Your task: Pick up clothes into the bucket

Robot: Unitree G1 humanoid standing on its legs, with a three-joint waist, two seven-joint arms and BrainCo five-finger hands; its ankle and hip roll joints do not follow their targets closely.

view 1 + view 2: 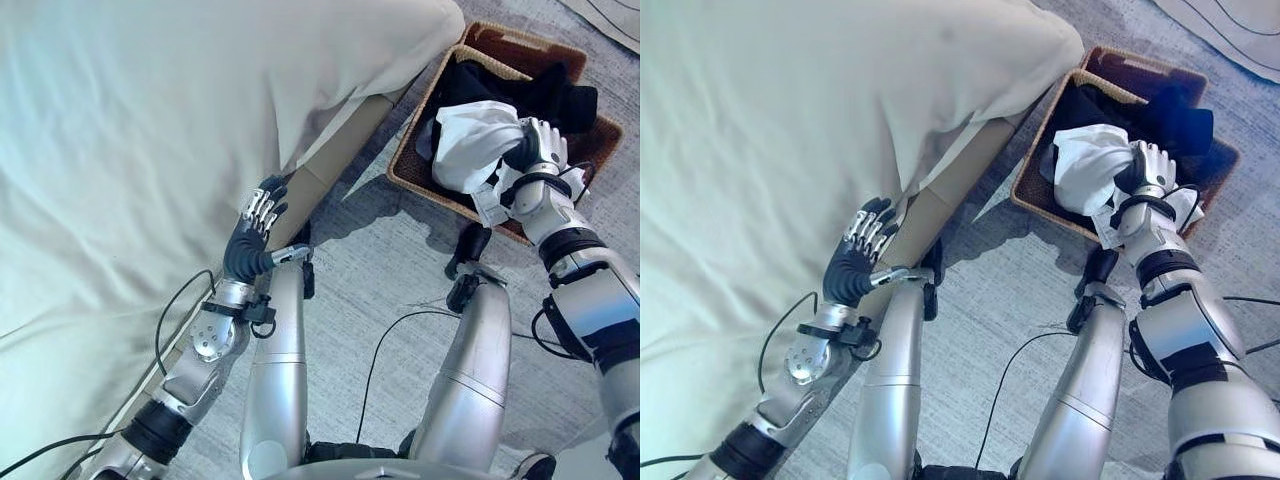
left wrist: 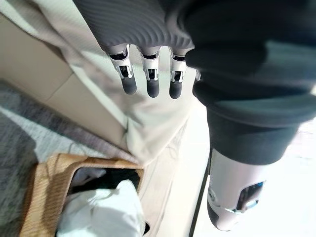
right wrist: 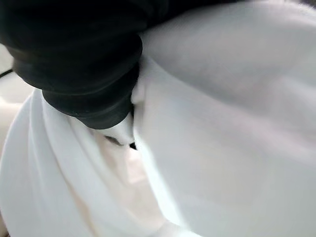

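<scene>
1. A pale sheet (image 1: 130, 130) covers the bed on the left and hangs over its edge.
2. The left hand (image 1: 255, 232) is raised beside the bed's edge, near the sheet, with straight, relaxed fingers (image 2: 149, 81) and nothing in them.
3. Grey carpet (image 1: 390, 270) lies between the bed and the basket (image 1: 420, 185).
4. The woven basket stands on the carpet at the right, near the bed's corner, with dark clothes (image 1: 560, 95) inside.
5. A white garment (image 1: 475, 140) is bunched over the basket, on the dark clothes.
6. The right hand (image 1: 538, 145) is over the basket, gripping the white garment; the cloth is gathered in its grasp and presses against the wrist camera.
</scene>
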